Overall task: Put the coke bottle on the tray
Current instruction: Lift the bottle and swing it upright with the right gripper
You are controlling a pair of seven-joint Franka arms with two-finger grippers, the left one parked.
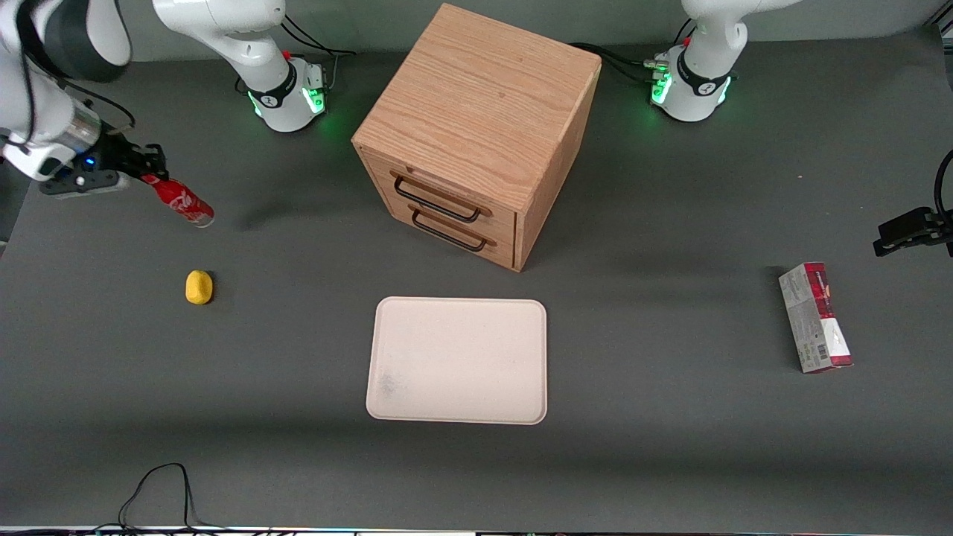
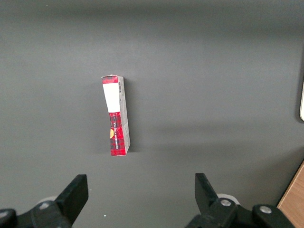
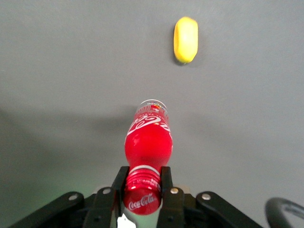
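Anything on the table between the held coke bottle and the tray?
The gripper holds the coke bottle. Front view: bare table up to the tray; the lemon sits nearer the camera, off that line.

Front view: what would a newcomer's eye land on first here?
Probably the wooden drawer box standing mid-table, with the bare tray nearer the camera in front of it. Then the red coke bottle, held tilted by its neck in the gripper at the working arm's end of the table, above the dark surface, with a yellow lemon-like object lying nearby.
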